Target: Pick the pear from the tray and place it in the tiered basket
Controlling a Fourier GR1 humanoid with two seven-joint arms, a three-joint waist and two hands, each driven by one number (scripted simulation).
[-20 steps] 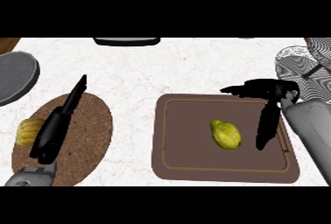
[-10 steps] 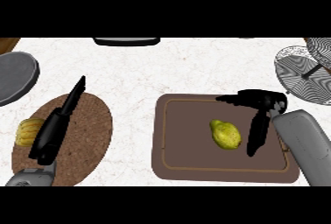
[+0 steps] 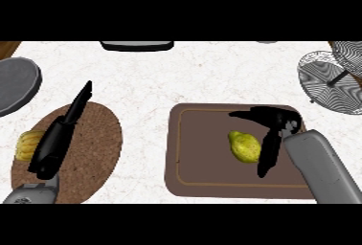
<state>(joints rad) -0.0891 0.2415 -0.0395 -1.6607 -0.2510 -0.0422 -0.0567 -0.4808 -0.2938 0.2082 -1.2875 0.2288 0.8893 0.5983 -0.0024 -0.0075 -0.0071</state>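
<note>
A yellow-green pear [image 3: 244, 146] lies in the middle of the brown tray [image 3: 205, 177]. My right hand [image 3: 272, 129] hangs over the tray just right of the pear, open, fingers stretched left above the pear and thumb pointing down along its right side. I cannot tell if the fingers touch it. The wire tiered basket [image 3: 332, 79] stands at the far right edge. My left hand [image 3: 60, 136] rests open with straight fingers over a round cork mat [image 3: 88, 153] at the left.
A yellow ridged object [image 3: 27, 145] sits at the cork mat's left edge, partly behind my left arm. A grey round lid or pan [image 3: 16, 85] is at the far left. A dark object [image 3: 137, 45] lies at the counter's back edge.
My right hand has moved left and toward me across the tray, closing in on the pear's right side. The pear and left hand have not moved.
</note>
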